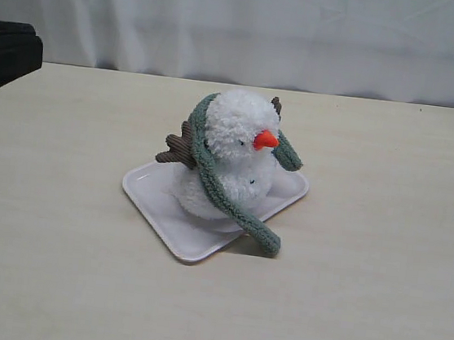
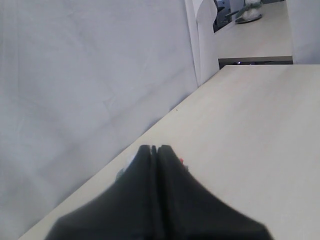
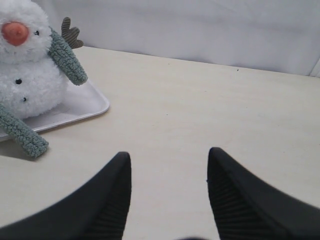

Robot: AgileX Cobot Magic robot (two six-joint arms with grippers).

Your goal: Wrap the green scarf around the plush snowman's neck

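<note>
Closest to me, the right gripper [image 3: 169,152] hangs low over the bare table [image 1: 362,276] with its jaws partly open and nothing between them, well off to one side of the toy. The left gripper [image 2: 155,149] is pinched fully shut on nothing and points away across the tabletop. Next comes the long end of the scarf [image 1: 210,176], which runs down across the front of the snowman [image 1: 236,126] and spills past the front corner of the white tray [image 1: 158,199] onto the table. The snowman sits upright on that tray. The scarf looks draped rather than wrapped: it rides high behind the head instead of down in the neck [image 1: 252,169], and its short end just dangles beside the orange nose [image 1: 266,139] without crossing the long one. That is where I'd worry. The long end probably outweighs the short one, so a careless tug could pull the whole scarf off over the head. The toy looks light and soft, so a pull on the scarf might topple it or skid the tray. A reach behind the head could also snag the brown twig arm [image 1: 178,150]. Beyond it all there is only the pale backdrop [image 1: 243,24].
</note>
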